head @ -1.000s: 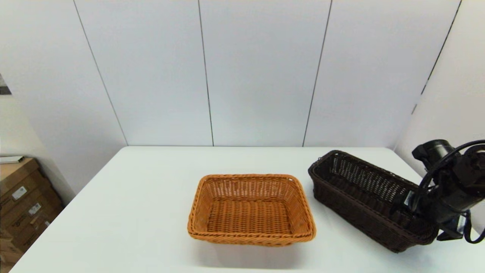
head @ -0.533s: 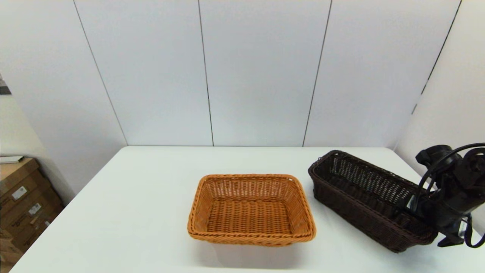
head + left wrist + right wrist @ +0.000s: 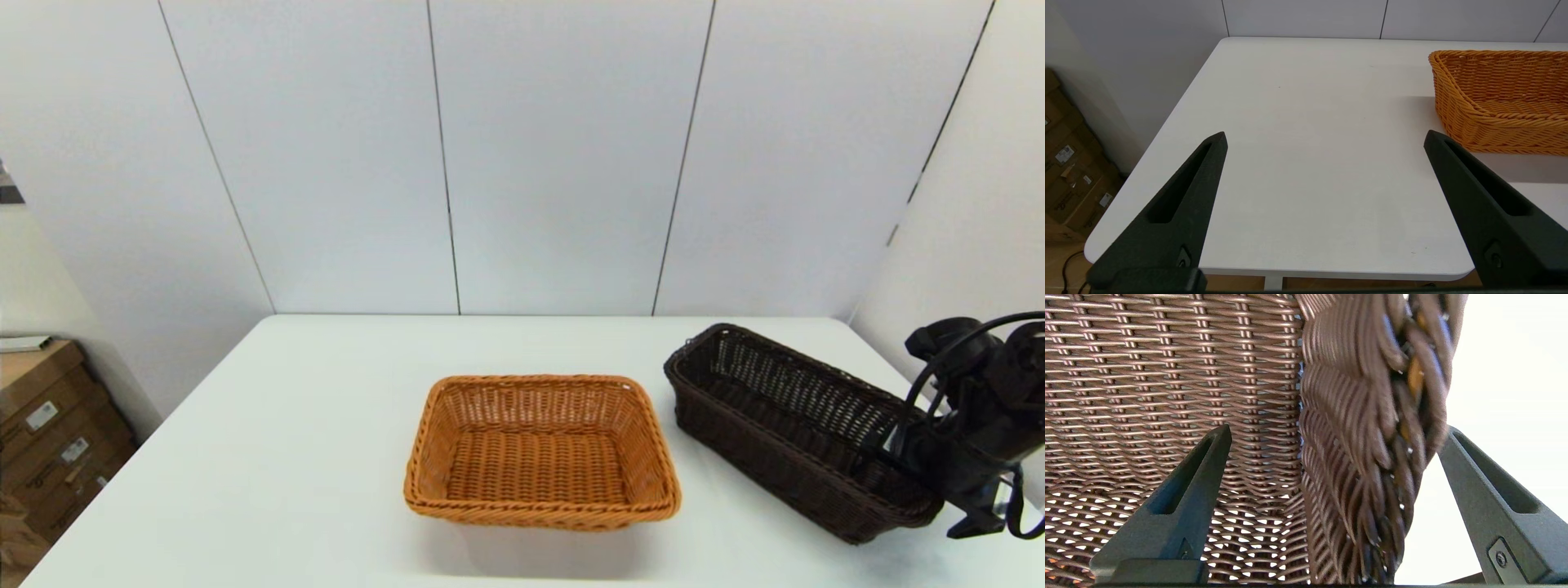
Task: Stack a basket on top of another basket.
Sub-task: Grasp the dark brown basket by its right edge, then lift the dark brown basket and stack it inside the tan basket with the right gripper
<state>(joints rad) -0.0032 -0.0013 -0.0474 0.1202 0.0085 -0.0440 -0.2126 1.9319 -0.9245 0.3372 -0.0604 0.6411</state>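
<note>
The right pincer point(image 3: 1331, 433) has sunk lower at the dark basket point(image 3: 796, 429). The right wrist view shows its fingers apart, astride the braided rim point(image 3: 1367, 428). The left pincer point(image 3: 1325, 139) hangs open above the tabletop point(image 3: 1306, 163).

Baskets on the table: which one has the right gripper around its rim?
The dark brown basket, on the robot's right. The right gripper is open, its fingers on either side of the braided rim. The orange basket stands apart, untouched.

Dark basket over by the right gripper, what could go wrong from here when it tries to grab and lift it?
The right gripper is open astride the dark basket's braided rim at one short end. Gripped only there, the long basket may sag or swing when lifted. One finger sits against the open weave inside and could snag. The orange basket lies close alongside, so a low carry could knock it. The left gripper is open, away over the table.
</note>
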